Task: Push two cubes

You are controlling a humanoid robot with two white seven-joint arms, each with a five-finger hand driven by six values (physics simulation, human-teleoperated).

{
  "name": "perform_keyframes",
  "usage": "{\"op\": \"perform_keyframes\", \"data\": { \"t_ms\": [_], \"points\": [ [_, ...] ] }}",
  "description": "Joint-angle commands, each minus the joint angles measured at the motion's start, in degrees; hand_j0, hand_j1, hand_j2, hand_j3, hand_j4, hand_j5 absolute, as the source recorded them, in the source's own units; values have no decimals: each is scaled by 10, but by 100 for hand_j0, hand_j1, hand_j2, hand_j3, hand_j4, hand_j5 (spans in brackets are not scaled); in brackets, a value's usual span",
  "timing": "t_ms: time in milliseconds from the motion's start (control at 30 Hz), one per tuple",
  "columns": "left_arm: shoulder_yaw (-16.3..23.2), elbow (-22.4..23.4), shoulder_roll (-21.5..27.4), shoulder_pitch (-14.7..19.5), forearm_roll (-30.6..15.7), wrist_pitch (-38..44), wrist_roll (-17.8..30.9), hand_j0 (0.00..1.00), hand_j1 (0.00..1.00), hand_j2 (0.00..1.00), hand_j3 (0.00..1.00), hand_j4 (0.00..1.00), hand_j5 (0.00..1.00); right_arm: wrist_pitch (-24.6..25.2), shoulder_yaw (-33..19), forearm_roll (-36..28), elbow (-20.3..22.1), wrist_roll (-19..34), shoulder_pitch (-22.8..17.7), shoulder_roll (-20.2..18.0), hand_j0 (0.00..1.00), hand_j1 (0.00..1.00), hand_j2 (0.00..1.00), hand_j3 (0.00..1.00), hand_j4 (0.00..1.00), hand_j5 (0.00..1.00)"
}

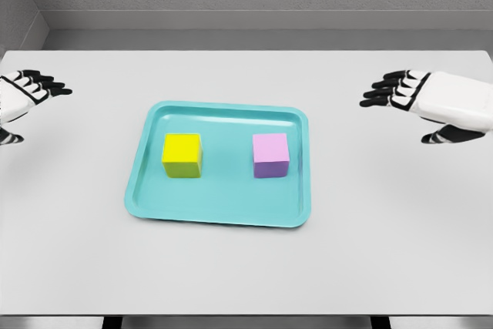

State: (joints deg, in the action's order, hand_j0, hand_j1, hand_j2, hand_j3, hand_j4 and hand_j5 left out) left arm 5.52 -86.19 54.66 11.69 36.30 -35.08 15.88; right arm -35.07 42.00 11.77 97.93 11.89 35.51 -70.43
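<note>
Fingers spreading open on both hands, gripping nothing. Left hand hovering at left picture edge, wrist and arm cut off by frame. Right hand hovering at right edge, forearm cut off too. Yellow cube and pink cube sitting apart inside teal tray on white table, both well away from hands. No writing showing on cubes or tray.

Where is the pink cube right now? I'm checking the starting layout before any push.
In the head view, the pink cube sits on the right half of the teal tray, apart from the yellow cube to its left.
</note>
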Motion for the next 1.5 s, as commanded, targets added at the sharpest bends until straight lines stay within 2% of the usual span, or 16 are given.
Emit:
{"op": "perform_keyframes", "data": {
  "t_ms": [0, 67, 200, 233, 300, 367, 400, 467, 533, 567, 667, 800, 900, 1067, 1167, 1467],
  "points": [
    [-1, -25, 2, 0, 4, 1, 2, 100, 100, 100, 100, 100, 100, 1, 5, 2, -3, 0, 0, 3, 100, 100, 100, 100, 100, 100],
    [0, -56, 1, -3, 7, 1, 2, 100, 100, 100, 100, 100, 100, 1, 5, 4, -2, -1, 0, 4, 100, 100, 100, 100, 100, 100],
    [9, -58, 0, -5, 10, 1, 4, 100, 100, 100, 100, 100, 100, 1, 0, -1, -13, -3, 4, 16, 100, 100, 100, 100, 100, 100],
    [12, -58, 0, -4, 9, 1, 7, 100, 100, 100, 100, 100, 100, 1, -2, 4, -17, 10, 25, 18, 100, 100, 100, 100, 100, 100],
    [23, -57, 0, -4, 10, 1, 14, 100, 100, 100, 100, 100, 100, 1, -3, 6, -40, 141, 62, 35, 99, 99, 99, 99, 99, 99],
    [33, -56, -1, -2, 11, 1, 33, 100, 100, 100, 100, 100, 100, 1, -2, 30, -56, 219, 73, 64, 90, 90, 90, 90, 90, 90],
    [34, -54, -3, -2, 11, 1, 42, 100, 100, 100, 100, 100, 100, 1, -1, 62, -56, 225, 73, 72, 86, 86, 86, 86, 86, 86],
    [56, -51, -7, 4, 12, 1, 59, 90, 90, 90, 90, 90, 90, 1, 5, 127, -56, 226, 72, 106, 81, 81, 81, 81, 81, 81],
    [61, -51, -9, 8, 14, 1, 79, 71, 71, 71, 71, 71, 71, 1, 5, 159, -52, 226, 69, 115, 70, 70, 70, 70, 70, 70],
    [61, -50, -9, 12, 15, 1, 82, 70, 70, 70, 70, 70, 70, 1, 5, 162, -45, 226, 69, 115, 68, 68, 68, 68, 68, 68],
    [72, -50, -15, 22, 16, 1, 97, 70, 70, 70, 70, 70, 70, 1, 5, 187, -43, 231, 60, 153, 68, 68, 68, 68, 68, 68],
    [85, -42, -21, 40, 17, 1, 100, 69, 69, 69, 69, 69, 69, 1, 5, 189, -43, 231, 53, 157, 60, 60, 60, 60, 60, 60],
    [128, -42, -21, 69, 17, 1, 100, 70, 70, 70, 70, 70, 70, 1, 5, 196, -44, 231, 47, 178, 60, 60, 60, 60, 60, 60],
    [146, -49, -29, 77, 16, 1, 100, 70, 70, 70, 70, 70, 70, 1, 5, 200, -46, 231, 47, 205, 60, 60, 60, 60, 60, 60],
    [180, -47, -42, 102, 20, 1, 114, 70, 70, 70, 70, 70, 70, 1, 5, 200, -47, 231, 47, 220, 60, 60, 60, 60, 60, 60],
    [200, -49, -52, 113, 16, 1, 114, 70, 70, 70, 70, 70, 70, 1, 5, 205, -62, 231, 46, 244, 60, 60, 60, 60, 60, 60]
  ]
}}
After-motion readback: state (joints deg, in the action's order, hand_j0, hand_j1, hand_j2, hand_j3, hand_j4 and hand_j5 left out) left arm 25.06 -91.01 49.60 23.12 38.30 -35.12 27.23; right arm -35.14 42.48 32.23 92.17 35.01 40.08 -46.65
